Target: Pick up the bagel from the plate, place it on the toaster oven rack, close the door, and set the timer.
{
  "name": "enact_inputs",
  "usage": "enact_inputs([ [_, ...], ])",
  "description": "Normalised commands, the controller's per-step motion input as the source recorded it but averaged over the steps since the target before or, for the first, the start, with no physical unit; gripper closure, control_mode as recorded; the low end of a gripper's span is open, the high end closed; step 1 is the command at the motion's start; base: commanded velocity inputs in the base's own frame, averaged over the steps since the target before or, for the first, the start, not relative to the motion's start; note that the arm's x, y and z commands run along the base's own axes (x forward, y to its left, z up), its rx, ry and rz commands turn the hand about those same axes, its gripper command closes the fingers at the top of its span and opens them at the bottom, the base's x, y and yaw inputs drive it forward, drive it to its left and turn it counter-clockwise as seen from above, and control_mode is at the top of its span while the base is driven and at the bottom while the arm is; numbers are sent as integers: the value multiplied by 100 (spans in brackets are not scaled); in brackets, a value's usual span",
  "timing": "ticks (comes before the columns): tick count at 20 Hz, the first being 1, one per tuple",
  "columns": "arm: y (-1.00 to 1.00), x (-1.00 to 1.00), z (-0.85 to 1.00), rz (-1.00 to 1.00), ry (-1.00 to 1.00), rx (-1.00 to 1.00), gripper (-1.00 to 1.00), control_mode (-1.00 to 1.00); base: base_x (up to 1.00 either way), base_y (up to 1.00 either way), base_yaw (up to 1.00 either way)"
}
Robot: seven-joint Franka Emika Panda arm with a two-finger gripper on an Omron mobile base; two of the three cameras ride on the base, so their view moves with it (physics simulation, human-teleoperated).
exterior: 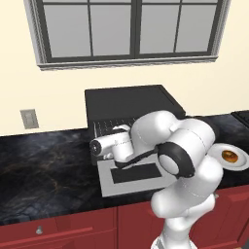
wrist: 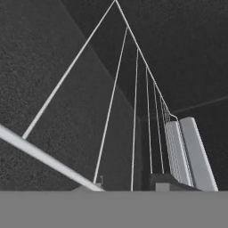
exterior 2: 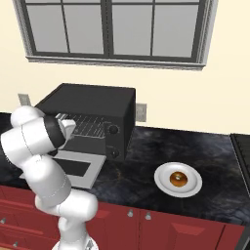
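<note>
The bagel [exterior: 229,156] [exterior 2: 178,178] lies on the white plate [exterior: 218,149] [exterior 2: 161,182] on the dark counter, to the right of the black toaster oven [exterior: 126,102] [exterior 2: 93,105]. The door [exterior: 108,187] [exterior 2: 73,168] hangs open, flat toward me. My gripper [exterior 2: 71,128] [wrist: 129,185] reaches into the oven's mouth, far from the bagel. In the hand view the toaster oven rack [wrist: 133,111] [exterior: 109,127] [exterior 2: 90,126] fills the picture, and its front bar runs down to my fingertips. The jaws are open at that front edge.
Two round knobs [exterior 2: 113,129] sit on the oven's right panel. A stovetop edge [exterior 2: 241,151] lies at the far right of the counter. Red cabinets [exterior 2: 161,227] run below the counter edge. My own arm hides part of the open door.
</note>
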Motion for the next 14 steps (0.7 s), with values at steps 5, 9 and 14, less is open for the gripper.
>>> enact_inputs([
  [5,23,-8,0,0,26,0,100,-100,0,0,0],
  [9,29,-47,0,0,30,2,100,-100,0,0,0],
  [14,32,-93,-15,0,18,1,100,-100,0,0,0],
])
